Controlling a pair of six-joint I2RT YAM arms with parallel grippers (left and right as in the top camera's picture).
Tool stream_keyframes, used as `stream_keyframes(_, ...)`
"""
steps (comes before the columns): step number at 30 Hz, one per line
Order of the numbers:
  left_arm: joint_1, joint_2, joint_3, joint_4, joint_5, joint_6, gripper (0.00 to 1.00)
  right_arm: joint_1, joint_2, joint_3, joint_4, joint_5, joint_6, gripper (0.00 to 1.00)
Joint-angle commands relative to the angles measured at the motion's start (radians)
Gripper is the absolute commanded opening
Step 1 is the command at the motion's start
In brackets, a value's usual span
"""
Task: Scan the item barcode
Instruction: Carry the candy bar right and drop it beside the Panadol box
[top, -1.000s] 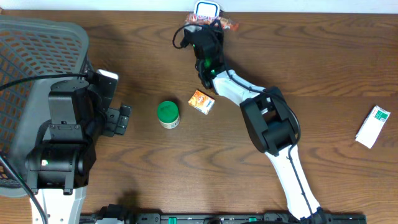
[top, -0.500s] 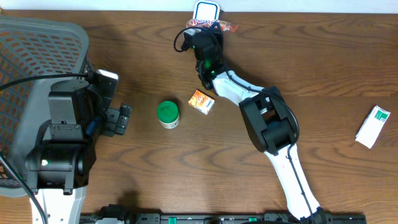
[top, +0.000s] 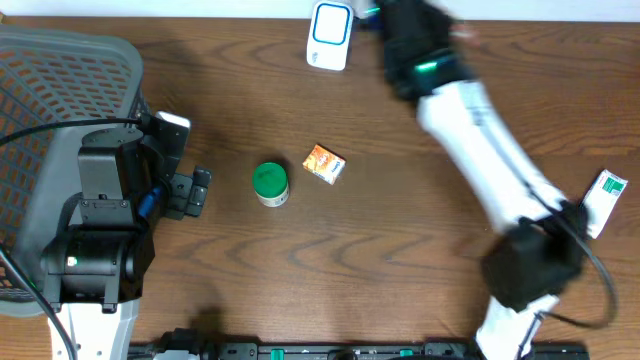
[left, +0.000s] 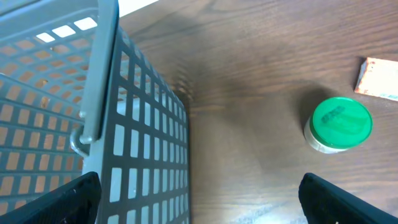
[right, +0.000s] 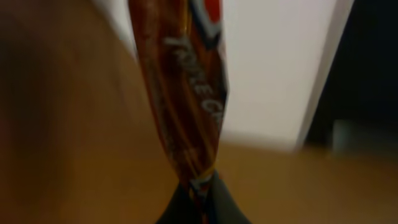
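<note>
Snack packet (right: 186, 81) pinched by one end in the right pincer (right: 202, 200).
Left pincer (top: 196, 190) stays spread by the basket (top: 60, 60); the scanner (top: 329, 22) at the far edge is now uncovered, pincer and packet swung right of it.

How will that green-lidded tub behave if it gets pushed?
The green-lidded tub stands upright and looks squat, so it would probably slide rather than tip. Its round wall suggests it would roll if knocked onto its side.
</note>
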Motion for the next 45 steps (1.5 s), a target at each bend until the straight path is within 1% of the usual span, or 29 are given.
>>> stream_keyframes(1, 0.005, -0.003, -0.001, 0.001, 0.005, -0.010, 0.99, -0.150, -0.015, -0.010, -0.196, -0.005, 0.474, 0.01)
stream_keyframes(3, 0.005, -0.003, -0.001, 0.001, 0.005, -0.010, 0.99, -0.249, -0.016, -0.013, -0.311, -0.050, 0.616, 0.01)
stream_keyframes(6, 0.005, -0.003, -0.001, 0.001, 0.005, -0.010, 0.99, -0.372, -0.016, -0.043, -0.381, -0.134, 0.768, 0.01)
stream_keyframes(9, 0.005, -0.003, -0.001, 0.001, 0.005, -0.010, 0.99, -0.460, -0.016, -0.105, -0.391, -0.146, 0.841, 0.01)
stream_keyframes(12, 0.005, -0.003, -0.001, 0.001, 0.005, -0.010, 0.99, -0.525, -0.016, -0.188, -0.370, -0.138, 0.894, 0.01)
stream_keyframes(14, 0.005, -0.003, -0.001, 0.001, 0.005, -0.010, 0.99, -0.571, -0.016, -0.273, -0.331, -0.139, 0.934, 0.01)
stream_keyframes(17, 0.005, -0.003, -0.001, 0.001, 0.005, -0.010, 0.99, -0.621, -0.016, -0.419, -0.248, -0.139, 0.975, 0.01)
stream_keyframes(18, 0.005, -0.003, -0.001, 0.001, 0.005, -0.010, 0.99, -0.640, -0.016, -0.494, -0.193, -0.139, 0.976, 0.01)
stream_keyframes(19, 0.005, -0.003, -0.001, 0.001, 0.005, -0.010, 0.99, -0.650, -0.016, -0.531, -0.159, -0.140, 0.979, 0.01)
stream_keyframes(21, 0.005, -0.003, -0.001, 0.001, 0.005, -0.010, 1.00, -0.658, -0.016, -0.567, -0.131, -0.140, 1.009, 0.01)
stream_keyframes(23, 0.005, -0.003, -0.001, 0.001, 0.005, -0.010, 0.99, -0.659, -0.016, -0.566, -0.129, -0.140, 1.023, 0.02)
stream_keyframes(24, 0.005, -0.003, -0.001, 0.001, 0.005, -0.010, 0.99, -0.658, -0.017, -0.561, -0.133, -0.140, 1.023, 0.15)
stream_keyframes(25, 0.005, -0.003, -0.001, 0.001, 0.005, -0.010, 0.99, -0.657, -0.018, -0.549, -0.146, -0.144, 1.023, 0.61)
stream_keyframes(26, 0.005, -0.003, -0.001, 0.001, 0.005, -0.010, 0.99, -0.655, -0.020, -0.533, -0.161, -0.153, 1.023, 0.89)
stream_keyframes(27, 0.005, -0.003, -0.001, 0.001, 0.005, -0.010, 0.99, -0.652, -0.023, -0.513, -0.181, -0.179, 1.023, 0.99)
stream_keyframes(29, 0.005, -0.003, -0.001, 0.001, 0.005, -0.010, 0.99, -0.641, -0.031, -0.457, -0.226, -0.280, 1.022, 0.99)
stream_keyframes(32, 0.005, -0.003, -0.001, 0.001, 0.005, -0.010, 0.99, -0.615, -0.044, -0.361, -0.301, -0.493, 1.011, 0.99)
stream_keyframes(35, 0.005, -0.003, -0.001, 0.001, 0.005, -0.010, 0.99, -0.570, -0.056, -0.272, -0.391, -0.737, 1.012, 0.99)
stream_keyframes(38, 0.005, -0.003, -0.001, 0.001, 0.005, -0.010, 0.99, -0.504, -0.060, -0.213, -0.478, -0.931, 1.014, 0.99)
stream_keyframes(41, 0.005, -0.003, -0.001, 0.001, 0.005, -0.010, 0.99, -0.405, -0.061, -0.200, -0.497, -1.060, 1.091, 0.99)
stream_keyframes(43, 0.005, -0.003, -0.001, 0.001, 0.005, -0.010, 1.00, -0.344, -0.058, -0.202, -0.472, -1.219, 1.202, 0.99)
stream_keyframes(45, 0.005, -0.003, -0.001, 0.001, 0.005, -0.010, 0.99, -0.279, -0.057, -0.212, -0.439, -1.370, 1.259, 0.99)
